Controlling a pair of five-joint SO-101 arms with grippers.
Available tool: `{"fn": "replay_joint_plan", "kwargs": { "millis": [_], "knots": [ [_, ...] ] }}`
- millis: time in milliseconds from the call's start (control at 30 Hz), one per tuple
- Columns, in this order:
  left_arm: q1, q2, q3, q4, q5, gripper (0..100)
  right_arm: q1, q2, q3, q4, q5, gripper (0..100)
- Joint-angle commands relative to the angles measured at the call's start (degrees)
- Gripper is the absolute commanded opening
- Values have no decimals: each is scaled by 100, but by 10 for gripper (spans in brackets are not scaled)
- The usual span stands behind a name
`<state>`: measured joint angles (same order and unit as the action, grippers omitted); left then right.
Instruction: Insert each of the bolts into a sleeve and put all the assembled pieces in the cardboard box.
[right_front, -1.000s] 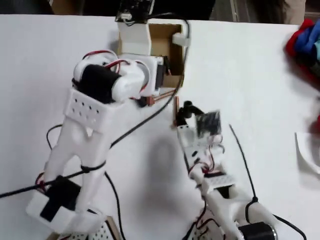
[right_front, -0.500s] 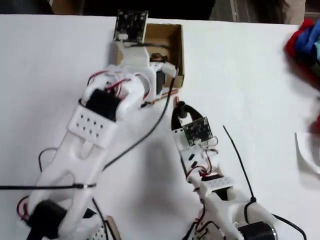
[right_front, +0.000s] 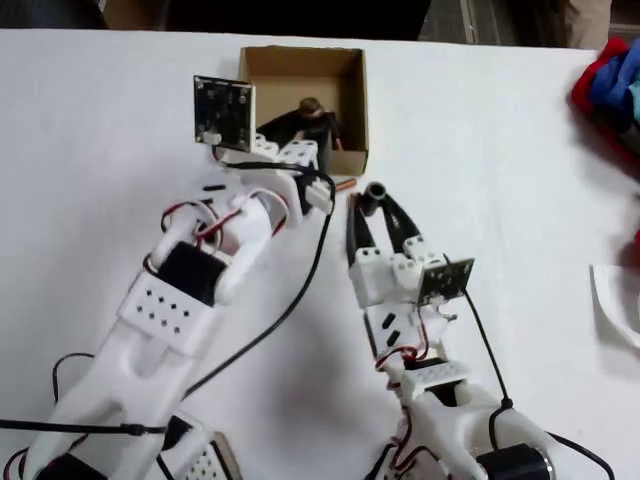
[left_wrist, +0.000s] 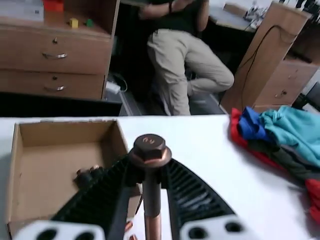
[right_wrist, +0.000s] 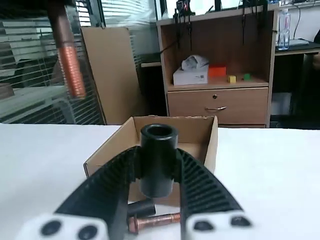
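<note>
My left gripper (right_front: 303, 122) hangs over the cardboard box (right_front: 352, 80), shut on a copper bolt (left_wrist: 151, 186) just under its hex head (right_front: 310, 104). In the left wrist view the left gripper (left_wrist: 149, 165) has the box (left_wrist: 55, 145) behind it. The bolt's shank (right_wrist: 68, 57) also shows high up in the right wrist view. My right gripper (right_front: 377, 202) sits just in front of the box's near right corner, shut on a black sleeve (right_wrist: 158, 159) standing upright, bore open on top. A dark piece (left_wrist: 89, 175) lies inside the box.
A bolt with a sleeve on it (right_wrist: 150, 220) lies on the table between my right gripper and the box (right_wrist: 200, 135), its copper end (right_front: 343, 184) showing. Crumpled red and blue cloth (right_front: 610, 80) is at the far right edge. Cables trail over the table.
The left arm has drawn back off the box and its wrist has turned, so the bolt now hangs over the box. The right gripper has turned and moved toward the box with the sleeve.
</note>
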<state>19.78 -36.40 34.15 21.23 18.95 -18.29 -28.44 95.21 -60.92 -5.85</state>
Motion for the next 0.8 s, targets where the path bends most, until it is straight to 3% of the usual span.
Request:
{"fn": "replay_joint_plan", "kwargs": {
  "millis": [0,100,200,300,600,767],
  "knots": [
    [185,-264,-31,-580,-26,24,-198,-127,35,66,44,19],
    [527,-246,4,-633,-62,24,-567,215,-158,400,651,19],
    [809,-176,57,-633,-589,24,-602,857,-396,207,800,19],
    [879,141,84,-633,-1037,24,-470,1596,-580,-470,791,19],
    [633,563,110,-633,-1125,24,-330,3178,-642,-3073,818,19],
    [668,571,110,-633,-1099,24,-347,3459,-633,-3407,818,19]
  ]
}}
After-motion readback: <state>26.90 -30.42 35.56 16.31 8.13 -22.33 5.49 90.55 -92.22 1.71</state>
